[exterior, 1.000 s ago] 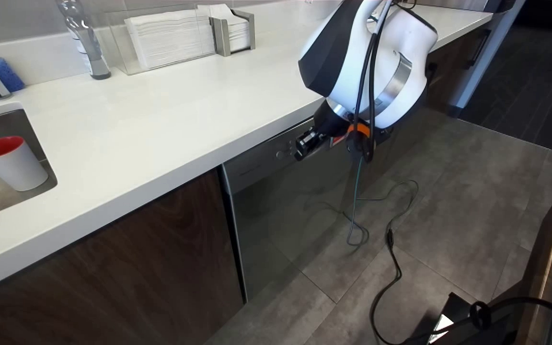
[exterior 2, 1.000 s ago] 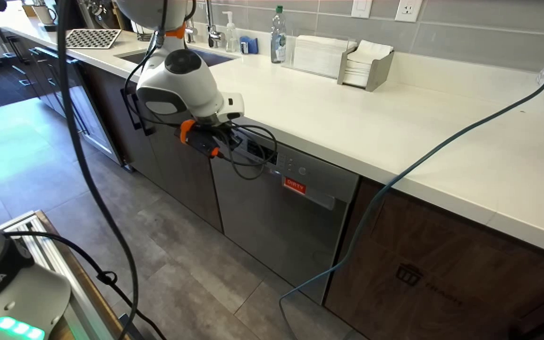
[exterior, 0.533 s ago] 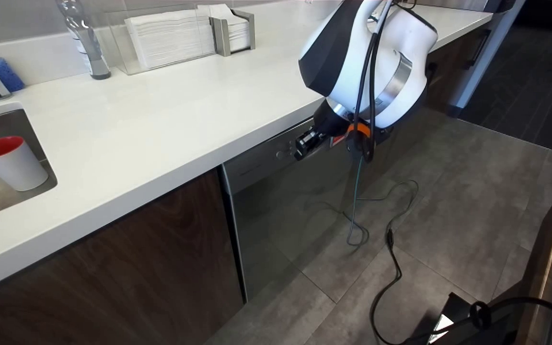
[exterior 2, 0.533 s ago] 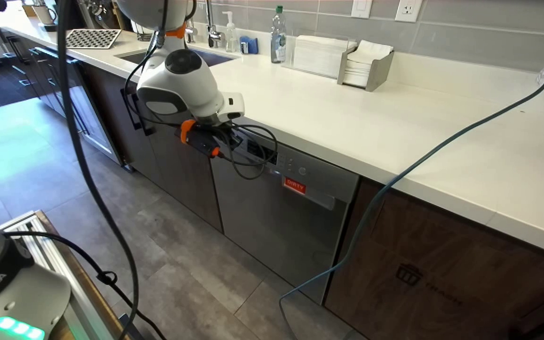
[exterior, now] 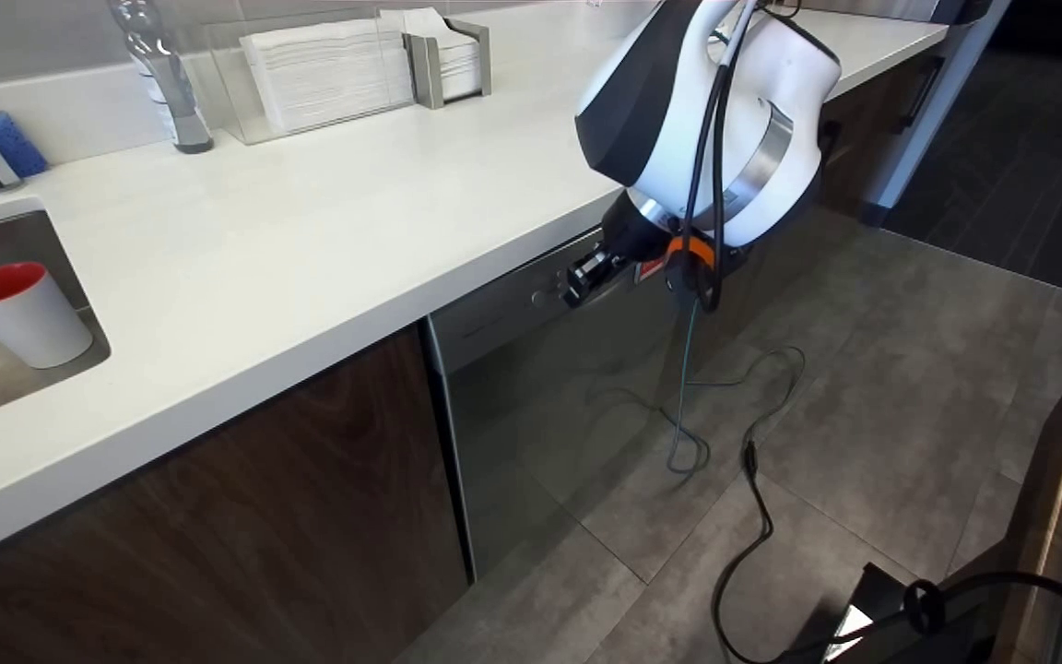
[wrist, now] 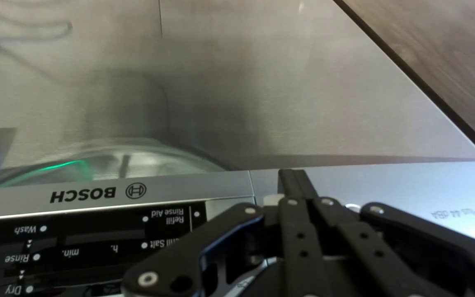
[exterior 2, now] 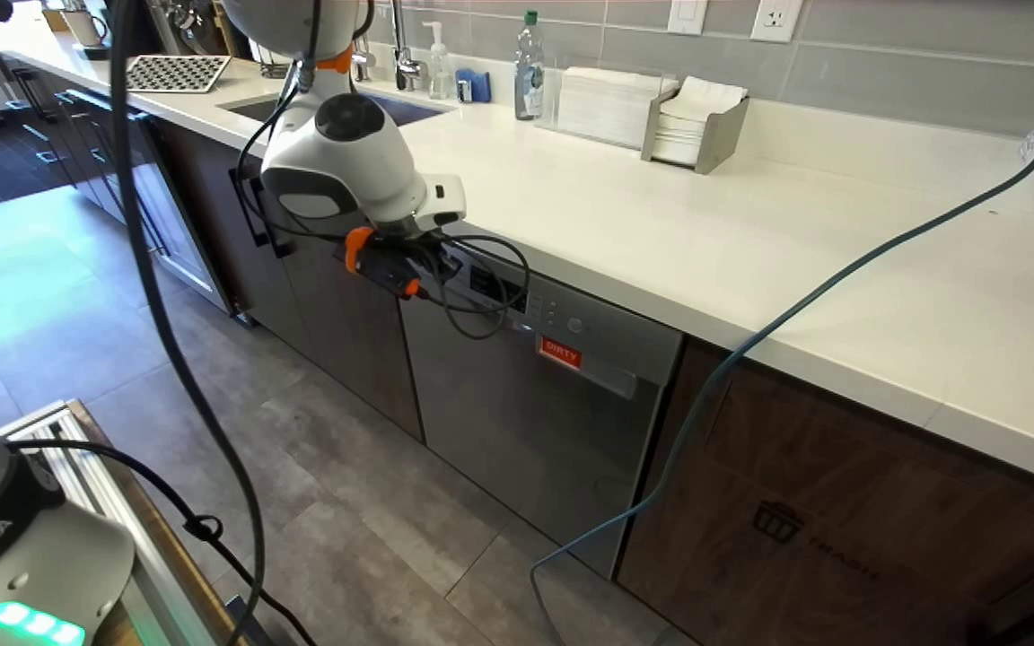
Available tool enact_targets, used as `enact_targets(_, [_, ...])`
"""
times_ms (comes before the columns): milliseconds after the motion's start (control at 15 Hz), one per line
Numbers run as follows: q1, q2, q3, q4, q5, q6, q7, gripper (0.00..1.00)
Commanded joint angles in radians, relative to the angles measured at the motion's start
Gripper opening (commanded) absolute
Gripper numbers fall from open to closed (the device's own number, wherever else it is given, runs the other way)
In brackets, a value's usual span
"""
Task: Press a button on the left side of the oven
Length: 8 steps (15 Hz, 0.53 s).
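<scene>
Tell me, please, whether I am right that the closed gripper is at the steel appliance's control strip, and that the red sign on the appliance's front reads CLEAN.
Not quite: the red sign on the steel appliance reads DIRTY, not CLEAN, as an exterior view shows. The rest holds: the gripper is closed and at the control strip.

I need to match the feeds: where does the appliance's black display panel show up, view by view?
In an exterior view: black display panel, up and left of the red DIRTY sign.
In an exterior view: not visible; the arm seems to block it.
Wrist view: black display panel at lower left, its lettering upside down.
Shared landmark: the steel door, in all three views, filling much of the wrist view's upper part.
</scene>
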State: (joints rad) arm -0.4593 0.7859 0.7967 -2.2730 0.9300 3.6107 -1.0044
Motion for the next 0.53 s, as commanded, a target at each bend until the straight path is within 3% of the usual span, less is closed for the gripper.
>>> enact_targets(0, [-0.022, 0.033, 0.014, 0.006, -0.036, 0.02, 0.014, 0.0])
enact_targets(467, [-0.034, 0.041, 0.02, 0.006, -0.044, 0.024, 0.014, 0.0])
